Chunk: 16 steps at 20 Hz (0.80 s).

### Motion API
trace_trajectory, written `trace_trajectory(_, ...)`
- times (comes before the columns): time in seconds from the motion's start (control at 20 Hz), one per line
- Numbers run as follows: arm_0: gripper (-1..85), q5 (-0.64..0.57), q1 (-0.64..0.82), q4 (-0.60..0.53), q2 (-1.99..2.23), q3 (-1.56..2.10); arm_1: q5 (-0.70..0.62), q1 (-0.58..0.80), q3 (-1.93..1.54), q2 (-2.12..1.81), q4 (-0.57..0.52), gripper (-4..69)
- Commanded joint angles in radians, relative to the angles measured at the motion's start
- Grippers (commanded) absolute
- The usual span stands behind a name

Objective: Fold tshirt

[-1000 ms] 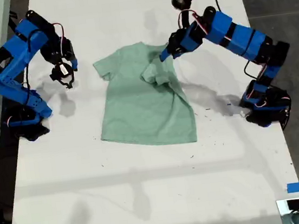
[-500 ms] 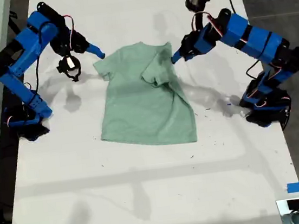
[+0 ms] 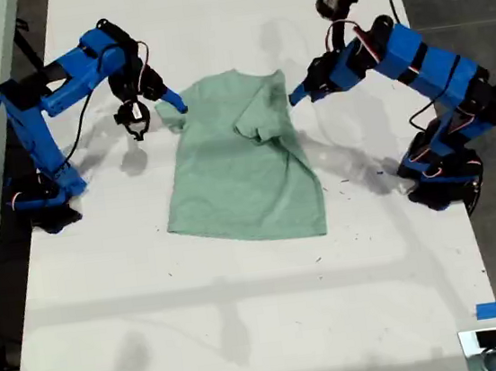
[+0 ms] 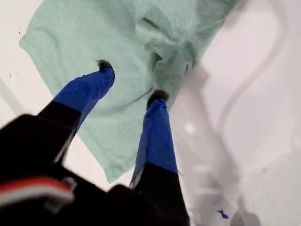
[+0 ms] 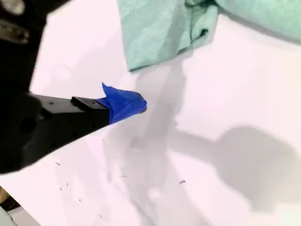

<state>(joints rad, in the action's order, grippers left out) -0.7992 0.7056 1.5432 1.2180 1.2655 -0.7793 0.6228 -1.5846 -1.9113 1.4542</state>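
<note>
**Fold tshirt: one sleeve in, the other being approached**

Exterior view's left: my second gripper (image 3: 173, 102) sits low at the tip of the flat sleeve (image 3: 170, 119), its tip just beside the cloth edge. My judgement is that it is placed there to take that sleeve for the matching fold. Only one jaw shows in the second wrist view, so I cannot tell whether the jaws are parted or closed.

Centre: the tshirt (image 3: 236, 164) lies on the white surface (image 3: 245, 312), body flat. The sleeve (image 3: 263, 120) on the exterior view's right is doubled inward over the chest.

Exterior view's right: my first gripper (image 3: 296, 96) hovers just off the shoulder edge. Its jaws are apart and hold nothing, which I take as a release with that fold finished.

Change over the last second: the second arm swung in from well clear of the sleeve. The first arm backed off the folded sleeve. The cloth itself has not shifted.
</note>
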Motion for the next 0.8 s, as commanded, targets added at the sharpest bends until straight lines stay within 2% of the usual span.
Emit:
trace_trajectory(0.0,39.0,-0.035,0.037,-0.011,-0.067,-0.143,0.015,-0.021,0.0,-0.075,-0.009,16.2)
trace_trajectory(0.55,36.3,-0.078,0.077,-0.005,-0.463,-0.453,0.048,-0.041,-0.133,-0.195,-0.017,16.4)
trace_trajectory(0.65,29.3,-0.078,0.077,-0.003,-0.502,-0.465,0.048,-0.04,-0.15,-0.201,-0.026,16.5)
trace_trajectory(0.75,14.5,-0.089,0.075,0.003,-0.531,-0.472,0.044,-0.035,-0.161,-0.201,-0.035,16.6)
